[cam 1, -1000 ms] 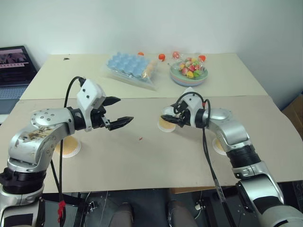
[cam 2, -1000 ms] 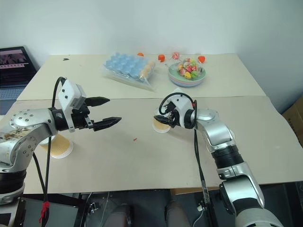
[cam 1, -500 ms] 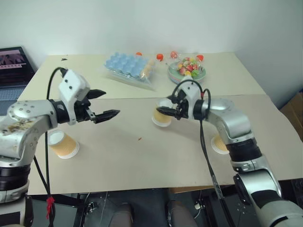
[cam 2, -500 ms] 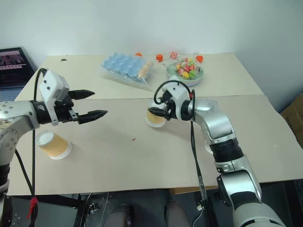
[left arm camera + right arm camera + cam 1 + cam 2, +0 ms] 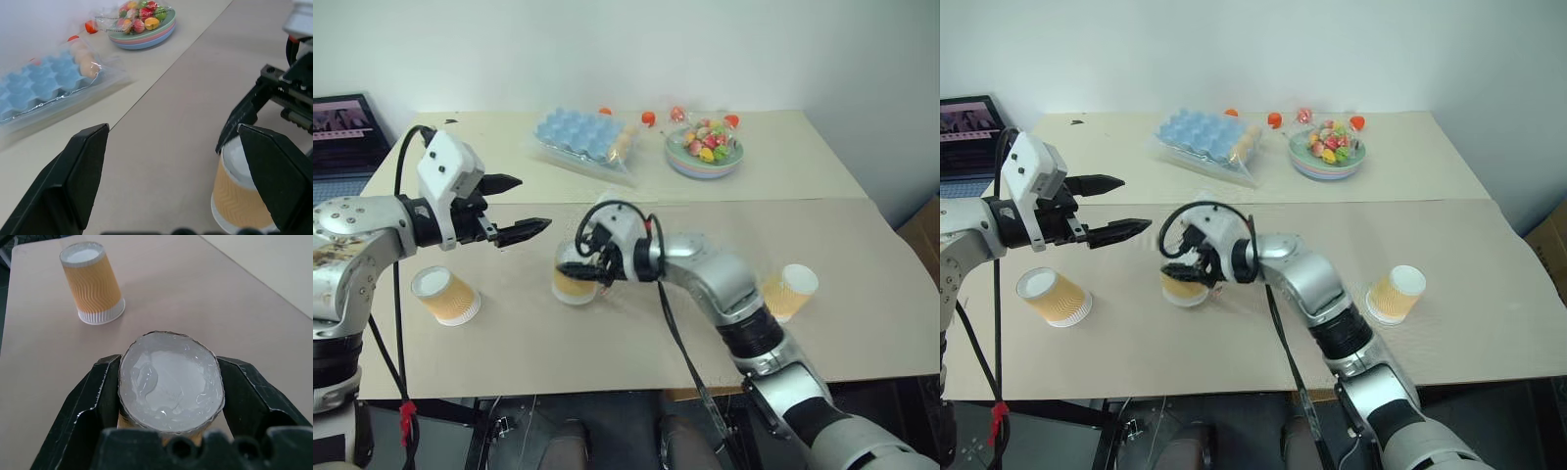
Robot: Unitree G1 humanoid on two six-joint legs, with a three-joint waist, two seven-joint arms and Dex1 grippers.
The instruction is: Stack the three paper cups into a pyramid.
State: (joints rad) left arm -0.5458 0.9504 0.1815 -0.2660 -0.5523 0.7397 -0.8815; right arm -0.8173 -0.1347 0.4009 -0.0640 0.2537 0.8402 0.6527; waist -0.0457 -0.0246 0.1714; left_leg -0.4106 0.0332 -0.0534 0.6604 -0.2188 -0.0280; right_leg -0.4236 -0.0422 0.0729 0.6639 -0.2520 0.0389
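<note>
The right end effector (image 5: 1187,276) is gripping an upside-down cup (image 5: 1182,288) at desk (image 5: 1263,333) centre, squeezing its base slightly oval. The left end effector (image 5: 1119,208) is hovering open at its ten o'clock. A second cup (image 5: 1052,296) is standing at nine o'clock, the third (image 5: 1397,294) at three. Judging loosely, the held cup is probably slightly off the desk; setting it gently just beside the nine o'clock cup makes the base row.

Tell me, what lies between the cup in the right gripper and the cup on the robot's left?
Nothing: in the right wrist view, bare cardboard separates the held cup from the left cup.
</note>
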